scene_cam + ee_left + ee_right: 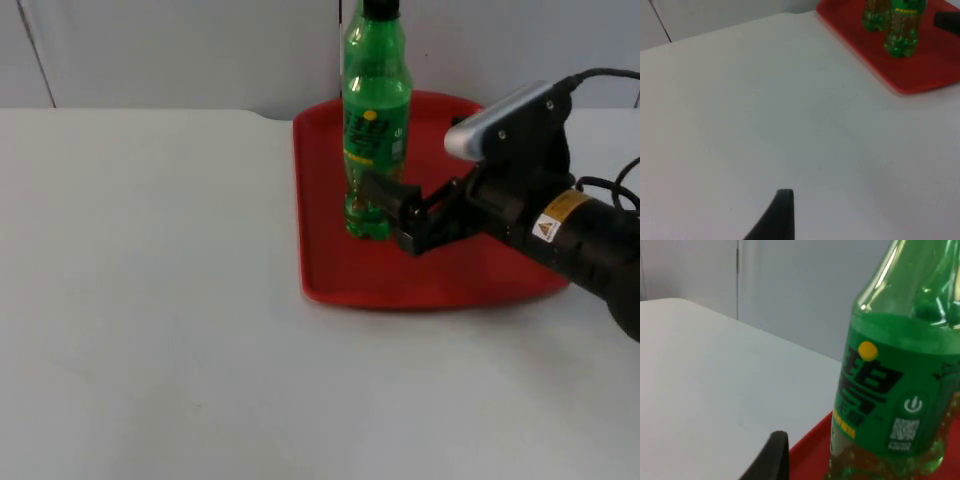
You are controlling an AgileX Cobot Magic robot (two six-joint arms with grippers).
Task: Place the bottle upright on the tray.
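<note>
just ahead of the right gripper, a green bottle stands upright on the red tray, its base resting on the tray floor toward the tray's left side. the bottle has a dark cap and a green label with yellow and black print. the gripper's black fingers reach in from the right, at about the bottle's mid-height; one finger tip lies against or just beside the bottle, the other sits a little farther from the camera, apart from it. whether the fingers press the bottle or have let go i cannot tell. from the right wrist, the bottle looms close beyond the fingertip, with the tray's edge beneath it.

over bare white table, well away from the tray, the left gripper's fingertip hangs waiting; beyond it lie the tray and the bottle's base.
</note>
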